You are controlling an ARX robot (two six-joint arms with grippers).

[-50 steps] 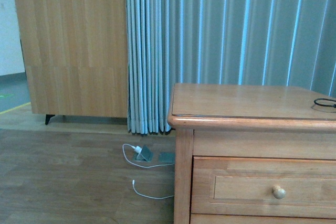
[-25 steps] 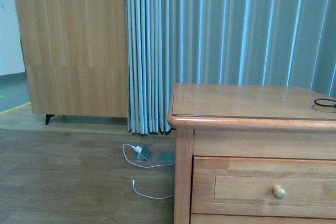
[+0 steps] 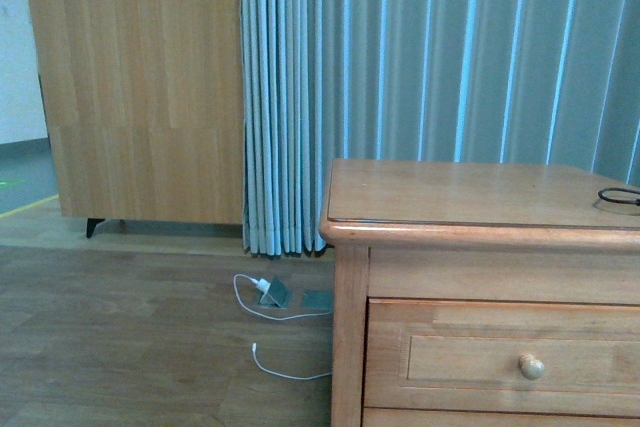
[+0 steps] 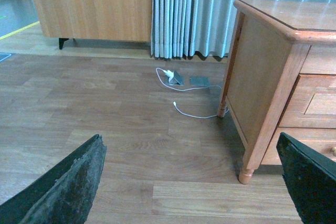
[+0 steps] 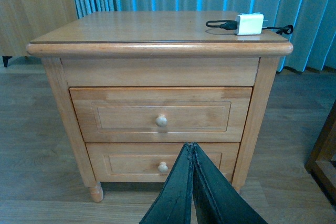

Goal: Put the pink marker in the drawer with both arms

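The right gripper (image 5: 192, 148) has its two black fingers pressed together with nothing between them, hanging low in front of the nightstand (image 5: 157, 51), roughly level with the lower drawer (image 5: 163, 163). The left gripper (image 4: 191, 182) is spread wide — one finger (image 4: 63, 187) shows at one side of its wrist view and the other at the far side, with only bare wooden floor (image 4: 105, 124) between them; it holds nothing and sits off the cabinet's left side, near its front corner leg.

Outward from there: the top drawer (image 5: 161, 116) is closed, its small round knob (image 5: 161, 120) untouched, and the drawer below is closed as well. On the worktop, near the back right corner, lie a white charger block (image 5: 249, 23) and a black cable (image 5: 220, 24); the rest of the top, out to the front edge and left corners, carries no marker. A white cable (image 3: 270, 297) trails on the floor by the curtain (image 3: 440, 67).

The pink marker is not visible in any view, so I cannot say where it lies. Judged from this, the task is barely begun — no drawer opened, no marker held, neither arm touching the furniture. What remains is everything: pulling a drawer open by its knob, finding and grasping the marker, dropping it inside.
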